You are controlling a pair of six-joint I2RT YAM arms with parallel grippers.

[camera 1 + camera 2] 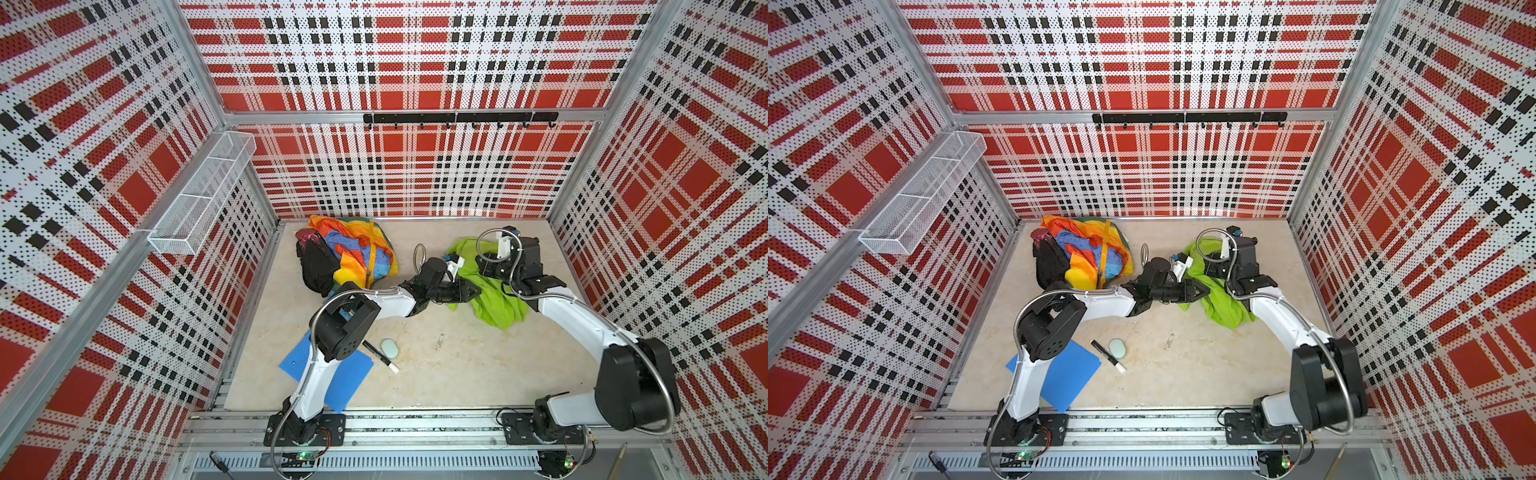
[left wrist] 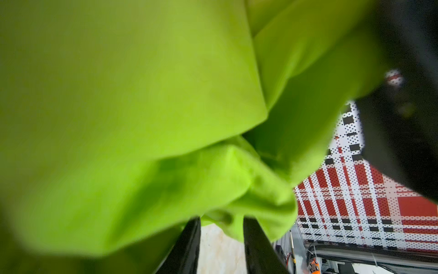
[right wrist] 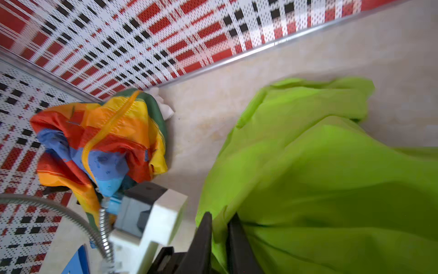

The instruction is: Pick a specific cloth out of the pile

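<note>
Folds of the plain lime-green fabric cloth (image 1: 498, 307) are what we are pinching, left hand (image 2: 221, 220) and right hand (image 3: 221, 217) both narrowed on it, likely to share the pull; the rainbow-and-black fabric pile (image 1: 349, 249) is lying well apart beyond the left hand.

the cloth (image 2: 142, 106), blurred, runs off the left wrist view's edges; a fold covers the tips of the fingers (image 2: 187, 242) of the left gripper (image 2: 221, 220), so their grip cannot be told. in both top views the right gripper (image 3: 220, 223) hides beneath its own wrist, and the left arm (image 1: 320, 374) covers part of the blue folder (image 1: 353, 382).
</note>
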